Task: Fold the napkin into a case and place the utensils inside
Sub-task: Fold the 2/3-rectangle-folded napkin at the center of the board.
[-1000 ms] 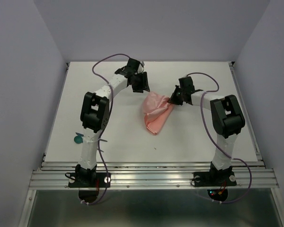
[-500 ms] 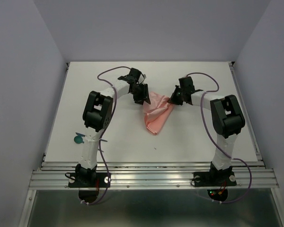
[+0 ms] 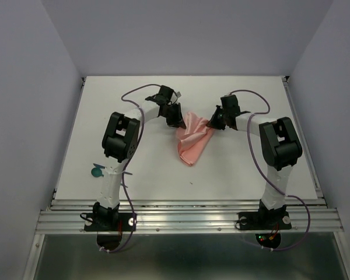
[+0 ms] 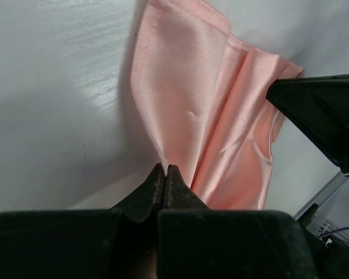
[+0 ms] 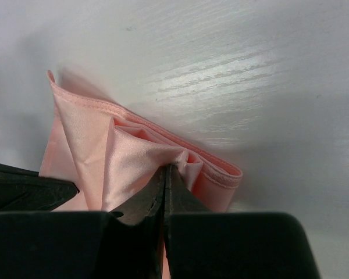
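The salmon-pink napkin [image 3: 192, 141] lies bunched and creased on the white table between the two arms, tapering toward the near side. My left gripper [image 3: 178, 121] is shut on the napkin's far left edge; in the left wrist view its tips [image 4: 165, 169] pinch a thin fold of napkin [image 4: 192, 87]. My right gripper [image 3: 210, 123] is shut on the far right corner, with gathered napkin [image 5: 116, 151] squeezed at its tips [image 5: 166, 169]. A teal utensil [image 3: 96, 171] lies at the table's left, partly hidden behind the left arm. No case shape is formed.
Purple cables [image 3: 131, 93] loop over both arms. Grey walls close in the table on the left, right and back. The metal rail [image 3: 186, 217] with the arm bases runs along the near edge. The other gripper's finger [image 4: 326, 110] shows close by in the left wrist view.
My left gripper came down to the napkin's left edge and shut on it. The right gripper stayed shut on its corner; the napkin barely shifted.
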Robot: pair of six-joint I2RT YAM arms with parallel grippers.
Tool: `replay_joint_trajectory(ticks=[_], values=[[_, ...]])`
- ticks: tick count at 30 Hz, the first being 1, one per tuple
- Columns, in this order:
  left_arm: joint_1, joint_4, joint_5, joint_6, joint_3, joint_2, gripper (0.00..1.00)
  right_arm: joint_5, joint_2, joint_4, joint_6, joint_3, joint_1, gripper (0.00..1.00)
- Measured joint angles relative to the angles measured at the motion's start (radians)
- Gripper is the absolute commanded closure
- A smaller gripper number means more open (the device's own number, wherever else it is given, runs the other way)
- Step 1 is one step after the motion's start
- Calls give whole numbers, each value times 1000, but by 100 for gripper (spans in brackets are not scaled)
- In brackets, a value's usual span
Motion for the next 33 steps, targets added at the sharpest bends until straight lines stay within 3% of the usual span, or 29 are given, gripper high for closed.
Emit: replay_joint_trajectory(ticks=[16,33], values=[[-47,89,55,-27,-70,-159,100,1,0,0,30,-2,0,99],[-164,50,65,-14,48,-61,100,-2,0,0,45,-3,0,99]])
